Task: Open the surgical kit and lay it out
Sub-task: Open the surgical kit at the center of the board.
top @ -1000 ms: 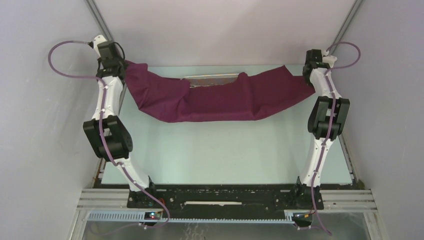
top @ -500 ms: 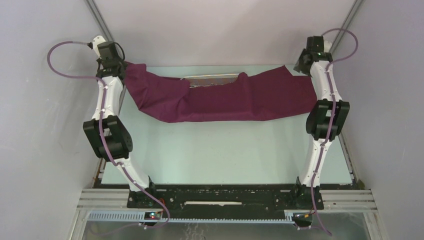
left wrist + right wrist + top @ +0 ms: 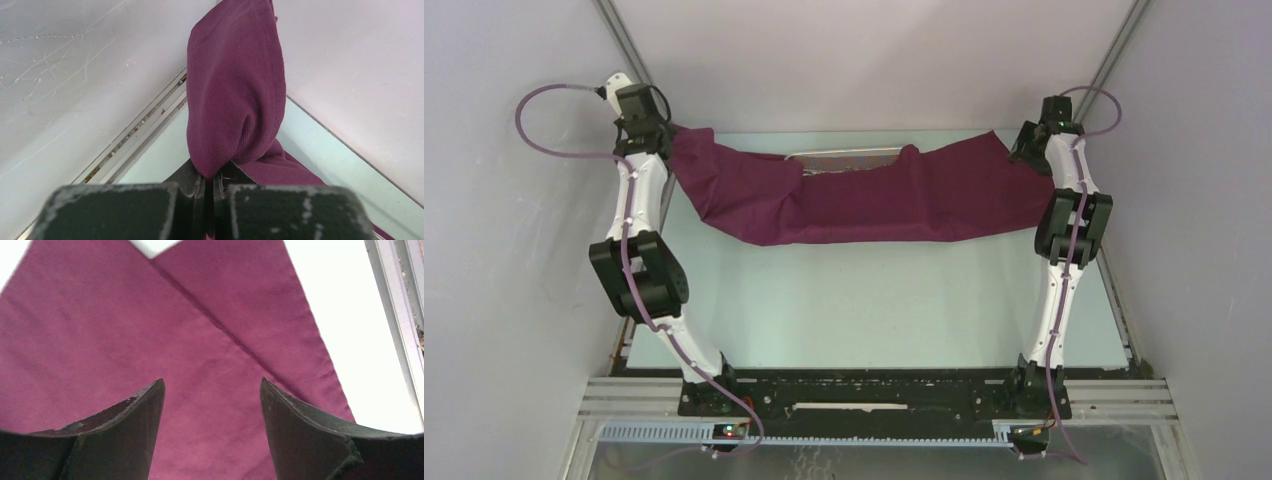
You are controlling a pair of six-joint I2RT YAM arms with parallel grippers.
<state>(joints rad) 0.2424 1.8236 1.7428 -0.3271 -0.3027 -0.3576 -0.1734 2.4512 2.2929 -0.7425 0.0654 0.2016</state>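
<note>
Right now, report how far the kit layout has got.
Done: the cloth wrap is stretched across the far side. In hand: the left pincer is shut on its corner; the right pincer stands open over the cloth, holding nothing. Left: the mesh tray shows only as a sliver behind the cloth, with no instruments visible.

the cloth wrap (image 3: 854, 200) is one plain deep maroon-purple, with a fine ribbed weave showing close up in the left wrist view. the surface (image 3: 864, 300) is pale mint green. a sliver of tray (image 3: 849, 154) shows silver. the left arm (image 3: 639, 200) and right arm (image 3: 1061, 300) are white with black joints, and their cables (image 3: 520, 118) are dusty purple. the jaws are black, scuffed grey at the edges. the walls (image 3: 864, 60) are pale lilac-grey.
</note>
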